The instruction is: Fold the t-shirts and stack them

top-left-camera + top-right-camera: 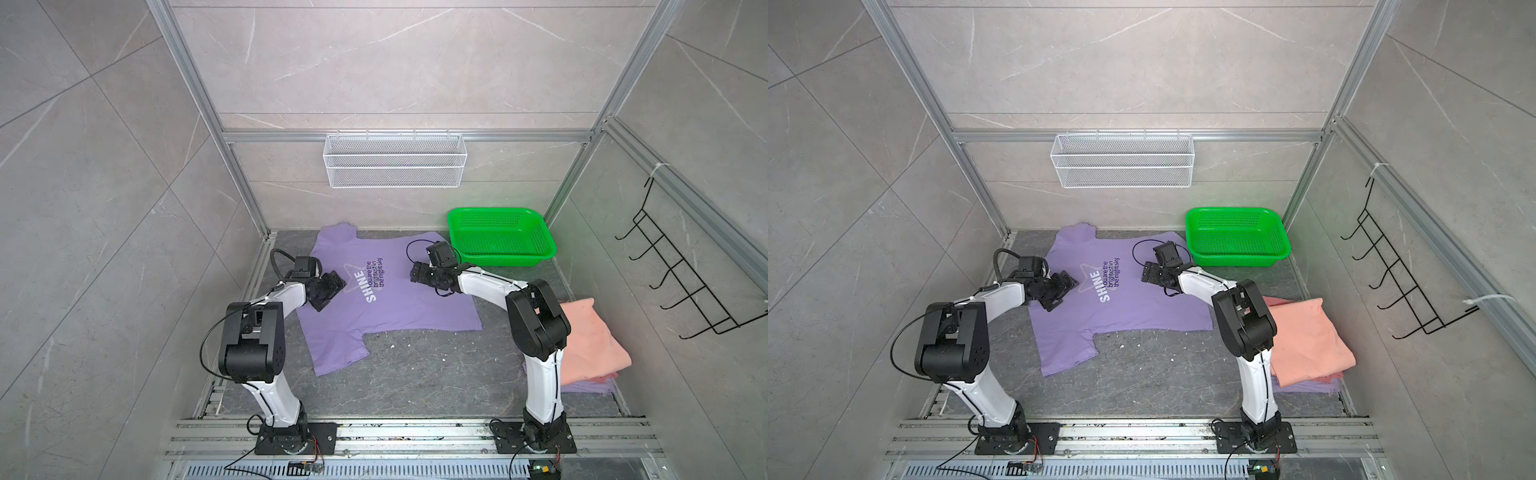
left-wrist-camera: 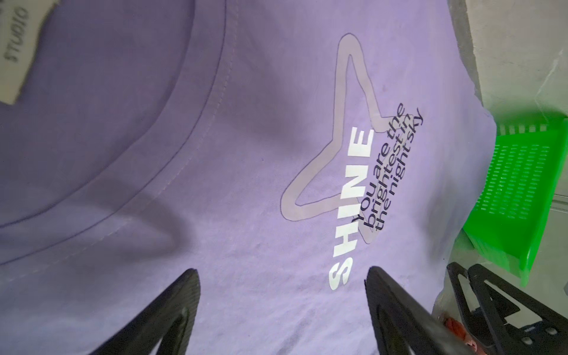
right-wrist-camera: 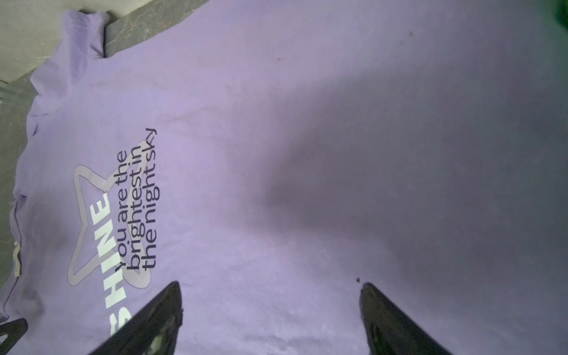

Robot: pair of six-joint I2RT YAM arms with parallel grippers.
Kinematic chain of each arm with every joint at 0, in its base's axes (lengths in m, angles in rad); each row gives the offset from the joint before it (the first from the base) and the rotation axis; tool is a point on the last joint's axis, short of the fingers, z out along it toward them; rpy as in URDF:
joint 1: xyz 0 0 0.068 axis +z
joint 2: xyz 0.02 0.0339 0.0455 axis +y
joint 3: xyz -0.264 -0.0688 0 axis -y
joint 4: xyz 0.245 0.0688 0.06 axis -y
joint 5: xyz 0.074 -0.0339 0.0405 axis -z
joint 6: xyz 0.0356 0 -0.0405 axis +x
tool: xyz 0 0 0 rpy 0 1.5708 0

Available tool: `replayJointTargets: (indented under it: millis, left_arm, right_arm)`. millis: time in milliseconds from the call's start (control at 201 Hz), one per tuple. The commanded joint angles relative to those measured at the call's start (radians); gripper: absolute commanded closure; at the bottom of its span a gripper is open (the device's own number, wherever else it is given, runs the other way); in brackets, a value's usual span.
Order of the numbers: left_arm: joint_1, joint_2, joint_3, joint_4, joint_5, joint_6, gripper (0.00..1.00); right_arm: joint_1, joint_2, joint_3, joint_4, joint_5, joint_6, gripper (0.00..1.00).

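Stack first, nearest the arm bases on the right: a folded pink t-shirt [image 1: 590, 340] lies on a purple one [image 1: 1308, 388], of which only a strip shows. Farther in, the purple SHINE t-shirt [image 1: 399, 307] lies spread flat on the worktop [image 1: 415, 374], print up, collar toward the left, one sleeve pointing near and the other far. The left pincer [image 2: 281, 270] hovers over the collar end beside the star, jaws wide apart and holding nothing. The right pincer [image 3: 270, 284] hovers over the hem half, equally wide and empty. The step, as I judge it, is the first fold. To do it well, each pincer should drop to a cloth edge and pinch both layers cleanly. Both should then lift and carry together so the crease runs straight. Beyond stands the green basket [image 1: 540, 253], by the far wall.
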Motion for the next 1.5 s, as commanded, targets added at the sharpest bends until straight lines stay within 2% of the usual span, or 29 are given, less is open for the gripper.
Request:
replayJointTargets:
  millis: [0,224,384,628,837,936,1091,1180,1355,1499]
  left_arm:
    - [0.001,0.009,-0.025,0.022,-0.037,-0.007,0.13]
    - [0.005,0.014,-0.105,-0.007,-0.090,-0.027,0.12]
    - [0.030,-0.048,-0.209,-0.034,-0.140,-0.049,0.13]
    - [0.137,-0.307,-0.418,-0.103,-0.213,-0.074,0.12]
    - [0.173,-0.571,-0.491,-0.240,-0.303,-0.072,0.12]
    - [0.175,-0.679,-0.485,-0.316,-0.327,-0.072,0.12]
    - [0.174,-0.882,-0.471,-0.319,-0.233,-0.096,0.13]
    - [0.173,-0.930,-0.426,-0.308,-0.179,-0.103,0.13]
    - [0.172,-0.786,-0.304,-0.211,0.038,-0.006,0.13]
    - [0.166,-0.643,-0.225,-0.127,0.073,0.040,0.13]
  right_arm:
    - [0.001,-0.005,-0.084,-0.010,-0.032,0.029,0.11]
    - [0.004,-0.076,-0.274,0.060,-0.049,0.076,0.12]
    - [0.023,-0.144,-0.388,0.090,-0.068,0.099,0.13]
    - [0.132,-0.269,-0.547,0.091,-0.043,0.162,0.13]
    - [0.284,-0.382,-0.702,0.131,0.025,0.319,0.13]
    - [0.307,-0.427,-0.722,0.128,0.038,0.335,0.13]
    - [0.311,-0.517,-0.644,0.015,0.110,0.226,0.12]
    - [0.309,-0.537,-0.548,-0.082,0.188,0.142,0.11]
    - [0.295,-0.510,-0.385,-0.179,0.286,0.031,0.09]
    - [0.233,-0.478,-0.317,-0.166,0.293,-0.004,0.08]
